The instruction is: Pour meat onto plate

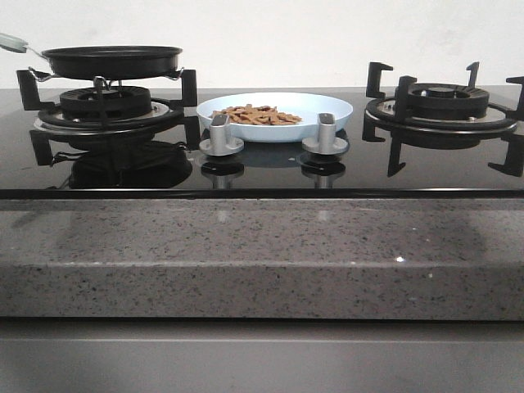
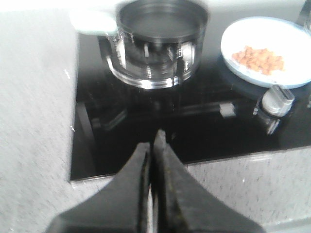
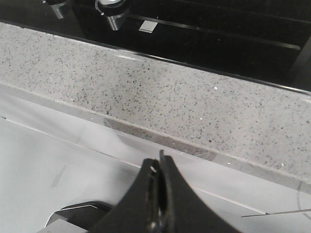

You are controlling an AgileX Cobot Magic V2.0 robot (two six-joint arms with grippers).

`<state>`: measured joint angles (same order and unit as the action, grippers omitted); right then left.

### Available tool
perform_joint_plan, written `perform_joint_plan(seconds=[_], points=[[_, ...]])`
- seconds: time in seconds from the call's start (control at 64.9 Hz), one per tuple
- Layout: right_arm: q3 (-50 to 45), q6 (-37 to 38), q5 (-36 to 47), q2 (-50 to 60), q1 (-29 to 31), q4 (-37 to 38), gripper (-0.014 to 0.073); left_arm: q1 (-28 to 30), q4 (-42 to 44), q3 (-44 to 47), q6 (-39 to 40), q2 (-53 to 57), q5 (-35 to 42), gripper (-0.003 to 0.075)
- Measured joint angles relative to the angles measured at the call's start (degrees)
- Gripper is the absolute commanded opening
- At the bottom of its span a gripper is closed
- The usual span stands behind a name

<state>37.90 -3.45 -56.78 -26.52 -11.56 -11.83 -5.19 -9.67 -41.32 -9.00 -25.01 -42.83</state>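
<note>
The pale blue plate stands on the black glass hob between the two burners, with the heap of tan-brown meat on it. Plate and meat also show in the left wrist view. The black frying pan sits on the left burner and looks empty from above. My left gripper is shut and empty, above the hob's front edge, apart from the pan. My right gripper is shut and empty, in front of the granite counter. Neither gripper shows in the front view.
Two silver knobs stand in front of the plate. The right burner has a black grate and no pot. The speckled granite counter edge runs along the front. The pan's pale handle points left.
</note>
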Motion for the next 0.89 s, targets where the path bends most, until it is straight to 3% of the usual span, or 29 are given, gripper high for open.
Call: perform_joint_plan(seconds=[0.185, 0.37, 0.755, 0.894], points=[[0.0, 0.0, 0.0, 0.0, 0.0, 0.0, -0.0115, 0.8, 0.1, 8.5, 0.0, 12.5, 5.6, -0.002], [0.0, 0.0, 0.0, 0.0, 0.0, 0.0, -0.0115, 1.3, 1.3, 20.5, 3.1, 19.6, 16.6, -0.002], [0.0, 0.0, 0.0, 0.0, 0.0, -0.1, -0.0115, 2.6, 8.1, 40.2, 11.6, 25.2, 37.7, -0.002], [-0.2, 0.0, 0.0, 0.0, 0.0, -0.1, -0.0115, 2.6, 8.1, 41.5, 11.7, 25.2, 43.2, -0.002]])
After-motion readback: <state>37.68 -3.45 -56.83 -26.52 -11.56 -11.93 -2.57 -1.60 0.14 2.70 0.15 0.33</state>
